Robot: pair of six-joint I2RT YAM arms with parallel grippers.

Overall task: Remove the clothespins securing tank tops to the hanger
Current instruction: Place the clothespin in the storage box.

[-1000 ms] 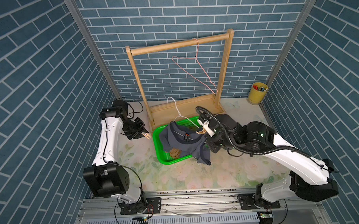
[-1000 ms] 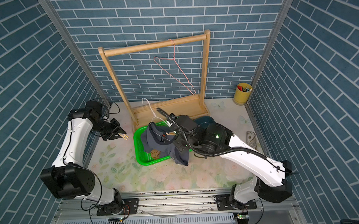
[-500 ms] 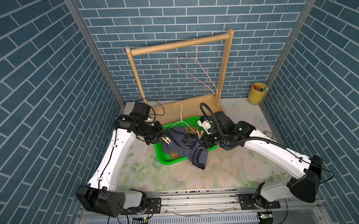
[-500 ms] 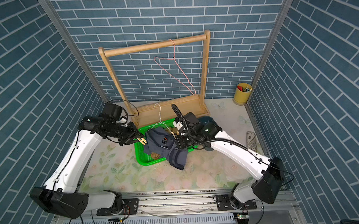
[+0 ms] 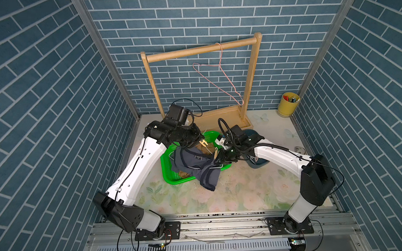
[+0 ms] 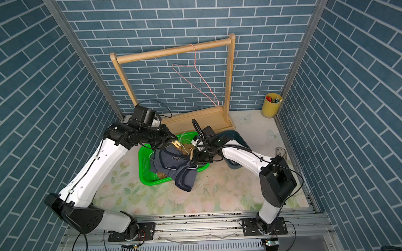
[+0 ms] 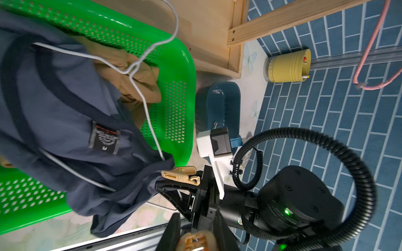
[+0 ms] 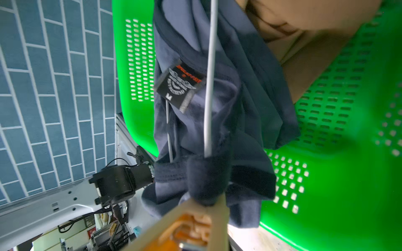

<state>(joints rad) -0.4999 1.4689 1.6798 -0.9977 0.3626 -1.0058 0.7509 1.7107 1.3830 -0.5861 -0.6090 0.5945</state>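
Overhead, blue brick-pattern walls [image 5: 44,90] enclose a floral surface [image 5: 244,198] carrying a wooden rack [image 5: 202,49], a yellow cup [image 5: 288,104] and a green basket [image 5: 167,164]. In the basket, the dark blue tank top [image 5: 192,163] covers the tan tank top [image 7: 134,82] on a white wire hanger [image 7: 139,63]. The left hand [image 5: 204,143] pinches one clothespin [image 7: 194,241]. The right hand [image 7: 157,187] is closed beside another clothespin [image 7: 180,175], which is clipped to the dark strap.

- dark tank top [image 7: 54,97]: slate blue, navy trim
- label [image 7: 104,138]: black, orange lettering
- second tank top [image 7: 139,82]: tan
- basket [image 7: 187,71]: bright green, perforated
- clothespin [image 7: 180,175]: pale beige
- walls [image 5: 44,90]: blue brick pattern
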